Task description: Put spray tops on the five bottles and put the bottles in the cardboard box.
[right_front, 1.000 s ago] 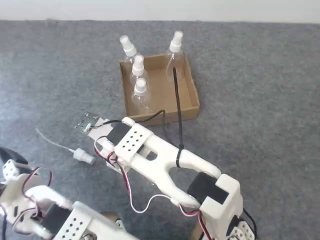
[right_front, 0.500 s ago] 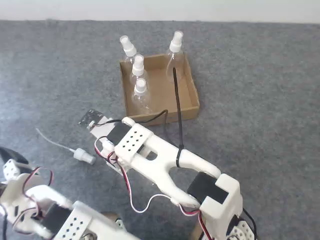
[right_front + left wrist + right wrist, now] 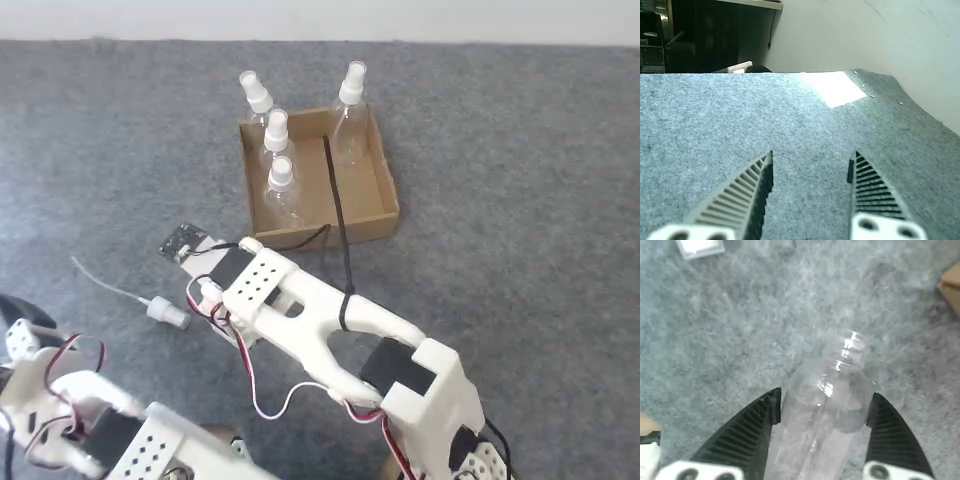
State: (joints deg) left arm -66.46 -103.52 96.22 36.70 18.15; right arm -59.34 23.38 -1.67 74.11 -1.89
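Clear bottle (image 3: pixel 832 385) between right gripper's jaws

I read the uncapped bottle lying between both jaws, on the grey carpet (image 3: pixel 520 150). My left gripper (image 3: pixel 810 161) has its jaws apart, nothing held. In the high view, the cardboard box (image 3: pixel 386 198) sits upper centre. A loose spray top (image 3: pixel 168 313) lies at lower left.

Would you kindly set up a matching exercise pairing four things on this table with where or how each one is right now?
Things:
1. cardboard box
2. loose spray top
3. uncapped bottle
4. left gripper

Places or states:
A. between the right gripper's jaws
B. open over bare grey carpet
C. holds capped bottles
D. lying alone on the carpet

Pairs: 1-C, 2-D, 3-A, 4-B.
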